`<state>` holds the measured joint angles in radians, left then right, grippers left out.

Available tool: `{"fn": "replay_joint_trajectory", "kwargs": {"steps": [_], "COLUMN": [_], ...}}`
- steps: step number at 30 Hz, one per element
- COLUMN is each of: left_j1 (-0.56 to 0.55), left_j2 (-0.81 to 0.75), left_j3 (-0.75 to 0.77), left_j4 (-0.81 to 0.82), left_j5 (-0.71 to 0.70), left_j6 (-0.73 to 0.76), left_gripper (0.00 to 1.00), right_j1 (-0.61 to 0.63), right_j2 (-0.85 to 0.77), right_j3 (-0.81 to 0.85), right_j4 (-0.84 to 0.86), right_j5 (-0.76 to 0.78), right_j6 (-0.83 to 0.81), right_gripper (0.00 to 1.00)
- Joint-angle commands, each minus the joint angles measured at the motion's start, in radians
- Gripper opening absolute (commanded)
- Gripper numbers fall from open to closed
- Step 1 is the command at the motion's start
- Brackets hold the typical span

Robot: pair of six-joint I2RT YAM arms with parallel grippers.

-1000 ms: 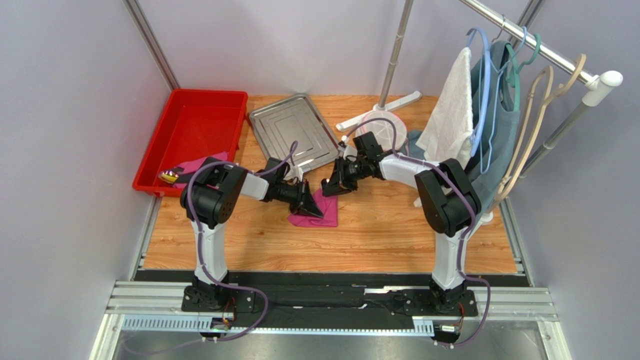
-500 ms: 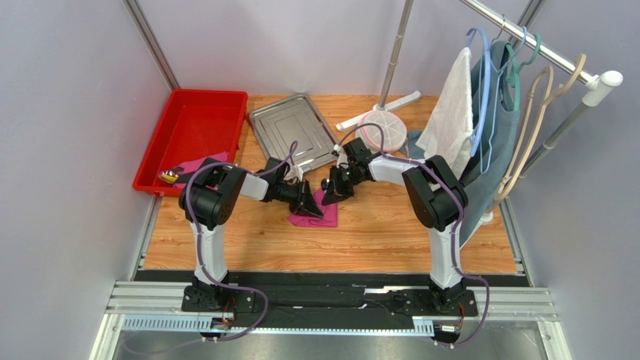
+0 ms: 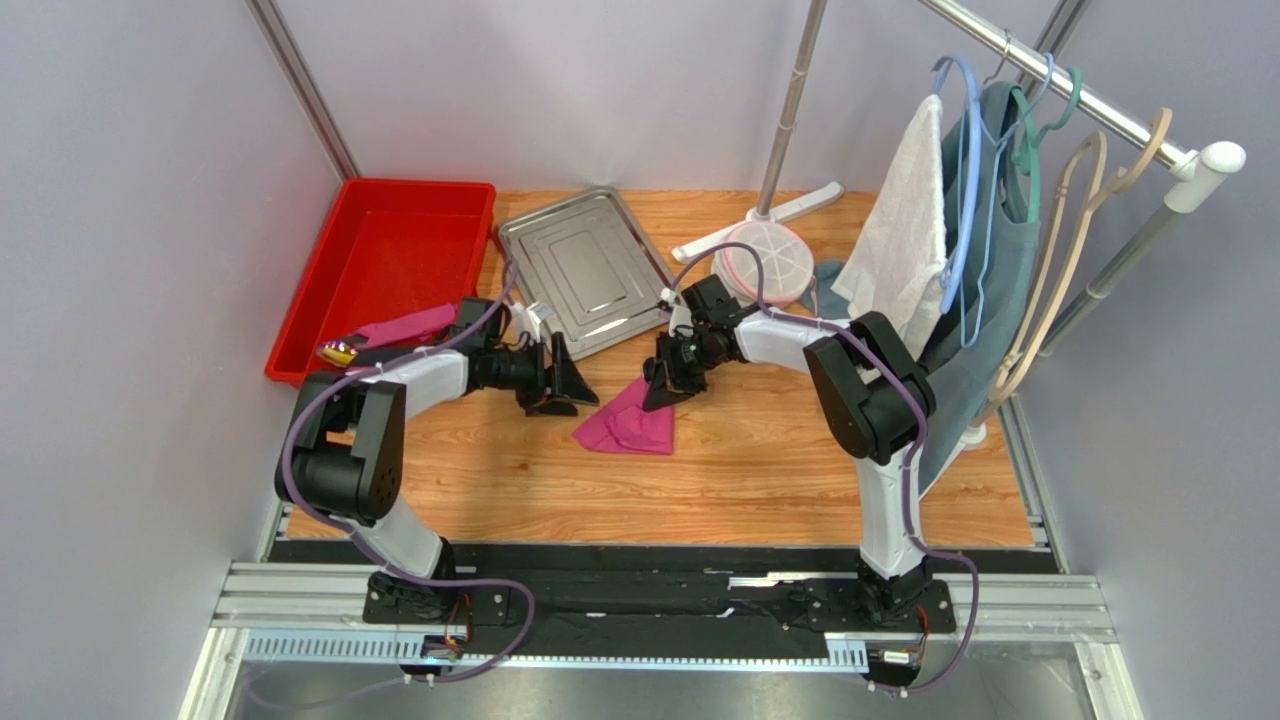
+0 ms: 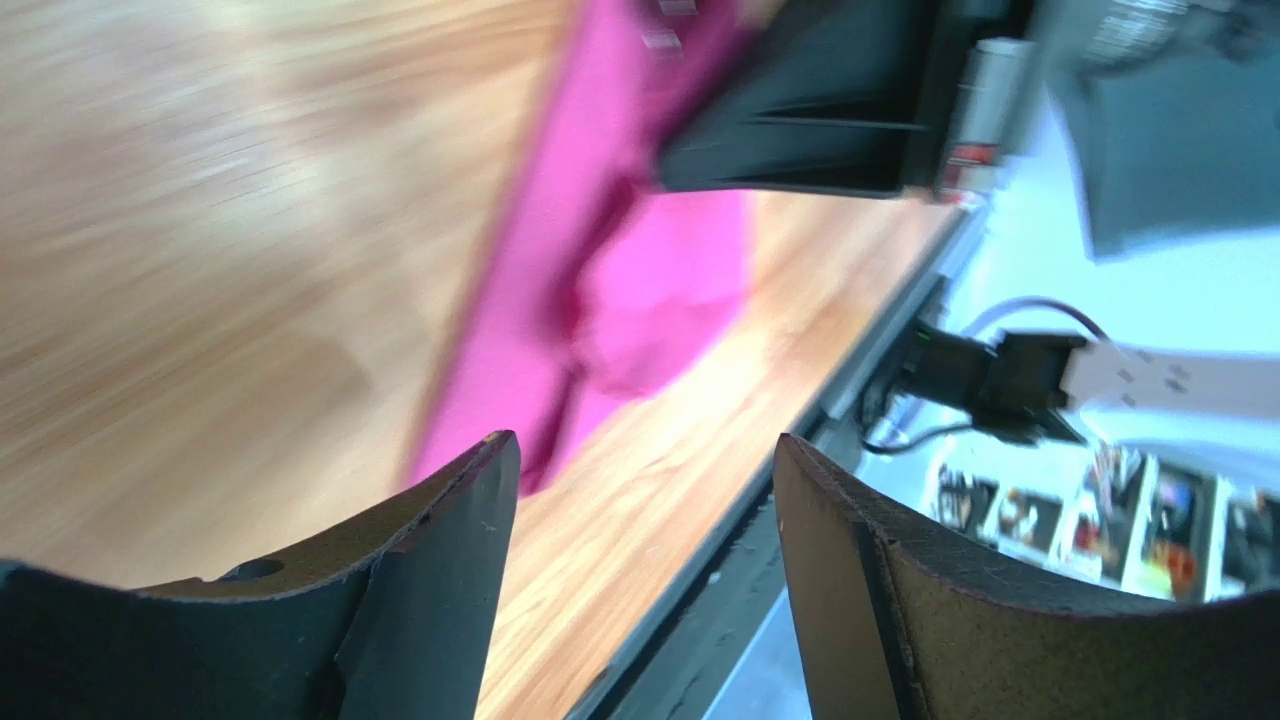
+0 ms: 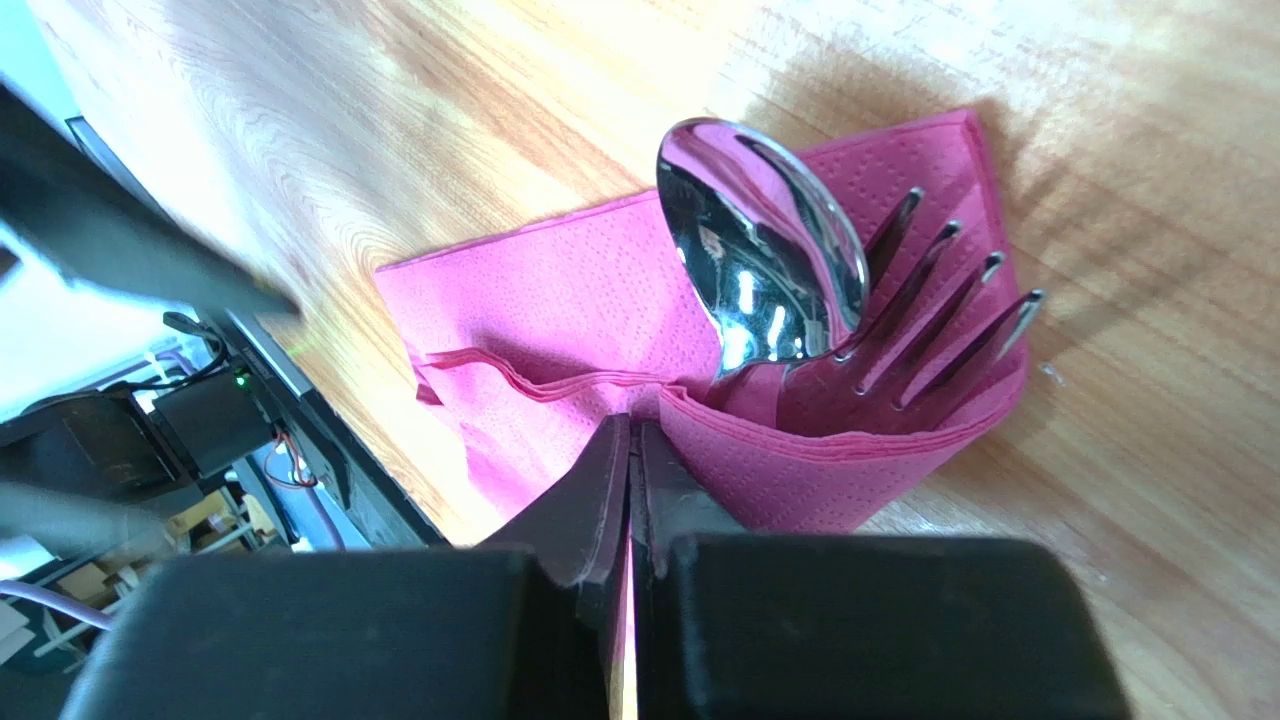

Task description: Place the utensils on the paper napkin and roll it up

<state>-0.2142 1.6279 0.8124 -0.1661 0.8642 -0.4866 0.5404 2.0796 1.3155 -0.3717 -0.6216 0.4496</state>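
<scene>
The paper napkin (image 3: 628, 426) lies folded on the wooden table, a magenta sheet wrapped partly round the utensils. In the right wrist view a shiny spoon (image 5: 760, 267) and a fork (image 5: 935, 306) poke out of the napkin (image 5: 559, 300). My right gripper (image 5: 634, 438) is shut, pinching a fold of the napkin at its upper corner (image 3: 658, 387). My left gripper (image 3: 559, 383) hangs open a little left of the napkin, touching nothing. In the left wrist view its fingers (image 4: 451, 525) stand wide apart, with the blurred napkin (image 4: 616, 285) beyond them.
A steel tray (image 3: 583, 270) lies behind the grippers. A red bin (image 3: 394, 248) sits at the far left with pink napkins (image 3: 403, 326) at its front edge. A white stand base (image 3: 763, 255) and a clothes rack with a towel (image 3: 902, 225) fill the right.
My left gripper has opened, let go of the napkin and drawn back to the left. My right gripper has closed on the napkin's upper corner.
</scene>
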Motion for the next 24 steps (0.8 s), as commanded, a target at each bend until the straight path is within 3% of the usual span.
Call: {"fn": "replay_joint_trajectory", "kwargs": {"steps": [1,12,19,24], "left_j1": [0.041,-0.053,-0.079,-0.105], "left_j2": [0.019,0.202,0.25,0.276], "left_j3": [0.004,-0.004,0.022,0.065], "left_j4": [-0.207,-0.083,0.189,0.283], "left_j5": [-0.094,-0.073,-0.001,0.015], "left_j6": [0.105,0.01,-0.099,-0.135], "left_gripper": [0.72,0.7,0.69,0.7], "right_j1": [0.023,0.027,0.027,0.027], "right_j2": [0.04,0.045,0.054,0.059], "right_j3": [-0.019,0.007,0.014,0.013], "right_j4": [-0.016,-0.041,-0.044,-0.042], "right_j5": [0.164,0.177,0.178,0.178], "right_j6": [-0.071,-0.077,-0.077,-0.075], "right_gripper": [0.01,0.0,0.0,0.0]}}
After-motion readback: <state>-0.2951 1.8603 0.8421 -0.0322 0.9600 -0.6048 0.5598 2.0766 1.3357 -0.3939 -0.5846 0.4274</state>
